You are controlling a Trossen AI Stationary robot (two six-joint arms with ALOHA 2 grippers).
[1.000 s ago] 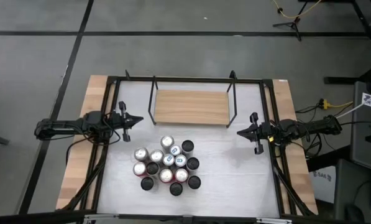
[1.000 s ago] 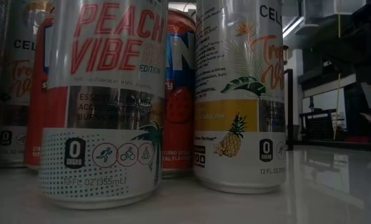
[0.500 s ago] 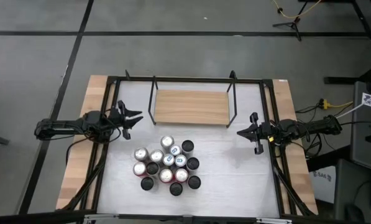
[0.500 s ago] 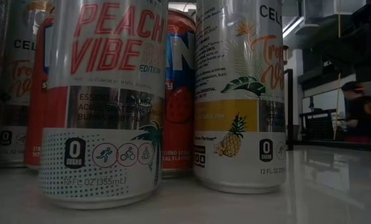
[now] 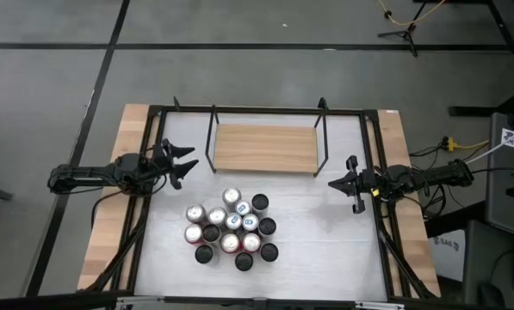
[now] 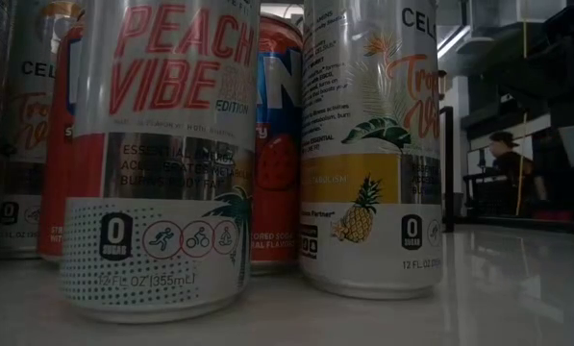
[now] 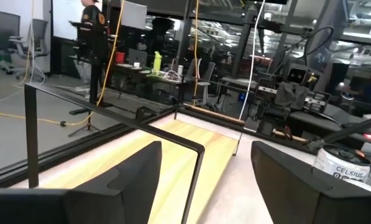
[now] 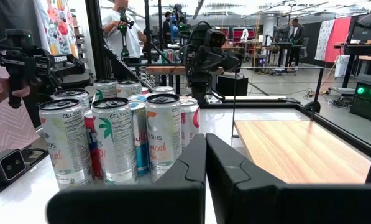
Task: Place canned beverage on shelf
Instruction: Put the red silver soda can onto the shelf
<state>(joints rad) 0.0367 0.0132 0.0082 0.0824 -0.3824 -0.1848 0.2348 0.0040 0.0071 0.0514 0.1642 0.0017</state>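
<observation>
Fourteen or so beverage cans stand clustered mid-table, near the bare wooden shelf. My left gripper hovers beside the shelf's left end, fingers spread, holding nothing. My right gripper waits closed and empty at the right.

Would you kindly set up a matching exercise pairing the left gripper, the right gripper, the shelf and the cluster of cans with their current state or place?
Things:
1. left gripper
2. right gripper
3. shelf
4. cans

States or places:
A. bare wooden board at the table's far side
B. fingers shut, at the table's right edge
C. grouped upright on the white tabletop, nearer than the board
D. fingers spread apart, holding nothing

Pairs: 1-D, 2-B, 3-A, 4-C
</observation>
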